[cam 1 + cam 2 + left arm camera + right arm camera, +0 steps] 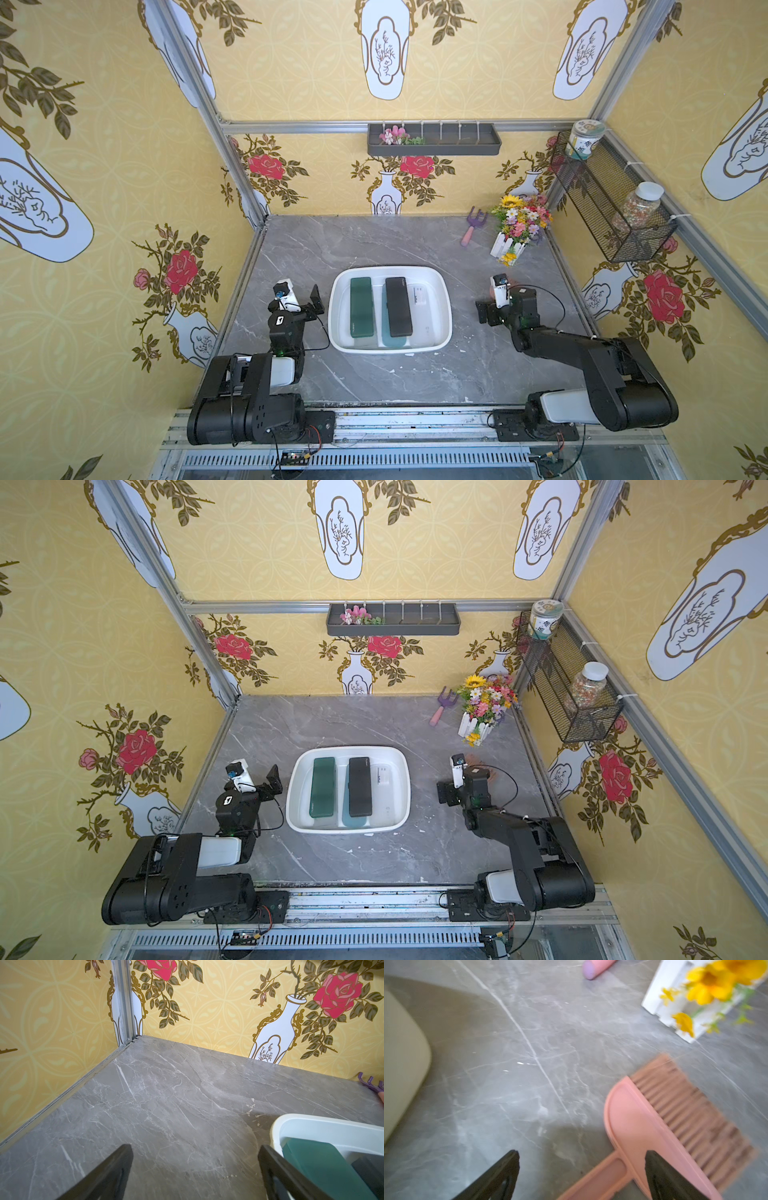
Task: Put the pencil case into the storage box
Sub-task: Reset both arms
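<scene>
The storage box [390, 270] is placed at the middle of the grey marbled counter [374, 378], as shown in both top views. Three pencil cases are contained in it, all laid lengthwise front to back: a green pencil case [360, 307] toward the left wall of the box; a black pencil case [398, 306] beside it, separated by a narrow gap; a pale blue pencil case [392, 343] underneath the black one and mostly covered by it. A white flat item [420, 296] is seen by the right wall of the box; whether it is a further case cannot be told.

The left pincer [195, 1148] is held just beside the left rim of the box, above the counter; its jaws are spread wide and nothing is gripped. The right pincer [581, 1153] is held to the right of the box, apart from it; its jaws are likewise spread wide and nothing is pinched. A pink brush [643, 1122] is laid on the counter under the right pincer; one finger [675, 1182] is seen in front of it in the blurred right wrist view; contact cannot be confirmed.

A purple rake [471, 230] and a flower pot [507, 249] are set at the far right corner of the counter; a dark grey divided tray [457, 150] is fixed to the back wall; a black wire basket [590, 187] carrying two jars [636, 208] is fixed to the right wall.
</scene>
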Controlling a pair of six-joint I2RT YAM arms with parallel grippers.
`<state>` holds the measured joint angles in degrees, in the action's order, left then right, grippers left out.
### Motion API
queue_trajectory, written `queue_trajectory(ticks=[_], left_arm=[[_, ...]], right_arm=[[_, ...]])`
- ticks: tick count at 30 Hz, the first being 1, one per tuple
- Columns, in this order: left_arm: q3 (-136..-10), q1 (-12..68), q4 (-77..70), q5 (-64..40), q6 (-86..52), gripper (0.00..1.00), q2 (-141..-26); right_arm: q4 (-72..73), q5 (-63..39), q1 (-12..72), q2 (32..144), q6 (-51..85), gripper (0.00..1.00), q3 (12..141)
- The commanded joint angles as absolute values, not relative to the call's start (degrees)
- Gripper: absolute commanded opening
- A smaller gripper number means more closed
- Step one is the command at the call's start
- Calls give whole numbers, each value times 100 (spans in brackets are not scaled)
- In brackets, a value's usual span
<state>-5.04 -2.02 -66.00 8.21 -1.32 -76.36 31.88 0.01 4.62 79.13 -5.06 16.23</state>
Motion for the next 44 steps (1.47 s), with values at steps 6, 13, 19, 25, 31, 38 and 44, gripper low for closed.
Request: queue_trajectory(ticks=[6, 13, 19, 25, 31, 38, 44], left_arm=[[-491, -211, -6732, 846, -115, 100, -7647], [-481, -211, -6724, 848, -114, 100, -7646], [-480, -211, -6732, 844, -116, 100, -7644], [-483, -210, -6731, 844, -114, 100, -7643], [-475, -211, -6729, 844, -117, 100, -7646], [-484, -209, -6730, 843, -117, 100, -7646], [-478, -211, -6728, 849, -114, 100, -7639]], right_arm=[[5245, 70, 78, 8298, 5, 97, 1385], [5058, 115, 24, 8248, 97, 97, 1424], [5064, 105, 18, 8244, 94, 97, 1424], [5071, 105, 22, 8240, 91, 97, 1424], [5080, 110, 26, 8245, 88, 97, 1415], [5046, 53, 18, 8295, 77, 97, 1450], [5098, 55, 17, 8225, 40, 97, 1389]])
